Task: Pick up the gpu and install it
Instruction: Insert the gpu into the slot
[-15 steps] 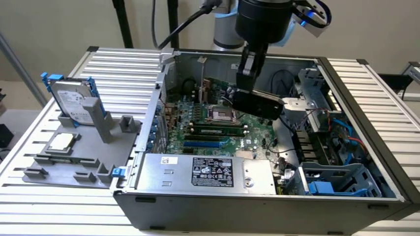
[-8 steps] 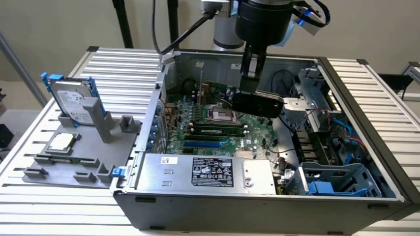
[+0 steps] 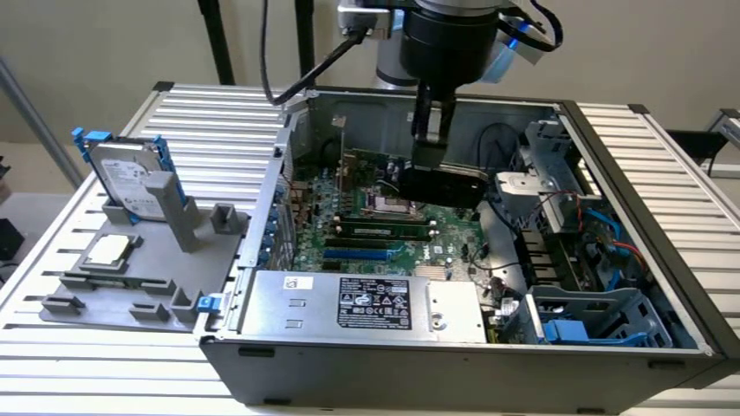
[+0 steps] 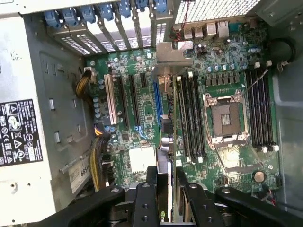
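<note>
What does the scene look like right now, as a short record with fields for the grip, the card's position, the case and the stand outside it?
hold: gripper shut on gpu
card position: on edge inside the case, over the motherboard; cannot tell if seated
case: open, power supply along its near wall
stand: grey, at the exterior view's left, hard drive standing in it

item: one arm [image 3: 445,39]. we enter it as reaching down from above, wrist vertical, dark cylindrical housing uppermost, cables trailing off its side. item: gripper [image 3: 429,158], pointing straight down. we note two black fingers [image 4: 146,194] set parallel, drawn partway together, clamped on both faces of the gpu [image 3: 445,186], held edge-on between them.
</note>
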Action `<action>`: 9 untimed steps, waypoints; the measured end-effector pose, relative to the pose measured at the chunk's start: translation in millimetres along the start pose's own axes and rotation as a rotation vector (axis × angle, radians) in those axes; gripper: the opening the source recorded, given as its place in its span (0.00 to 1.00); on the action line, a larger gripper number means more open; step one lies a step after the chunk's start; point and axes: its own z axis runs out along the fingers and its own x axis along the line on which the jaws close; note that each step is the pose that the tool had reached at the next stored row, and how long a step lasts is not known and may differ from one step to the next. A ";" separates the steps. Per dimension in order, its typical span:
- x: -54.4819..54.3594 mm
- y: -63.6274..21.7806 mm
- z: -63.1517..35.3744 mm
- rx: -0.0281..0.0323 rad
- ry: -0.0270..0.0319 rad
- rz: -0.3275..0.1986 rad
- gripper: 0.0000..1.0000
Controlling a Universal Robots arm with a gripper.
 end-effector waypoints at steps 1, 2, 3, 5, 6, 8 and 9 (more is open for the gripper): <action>1.2 4.0 1.0 0.0000 -0.0001 0.000 0.27; 2.4 7.7 2.1 0.0001 -0.0002 0.000 0.27; 3.5 10.9 3.5 0.0001 -0.0002 0.000 0.27; 5.4 16.3 6.9 0.0000 -0.0003 -0.001 0.27; 6.4 18.8 8.8 0.0000 -0.0003 -0.002 0.27; 8.2 23.9 12.4 0.0000 -0.0005 -0.003 0.27; 9.1 26.2 14.2 -0.0001 -0.0008 -0.004 0.27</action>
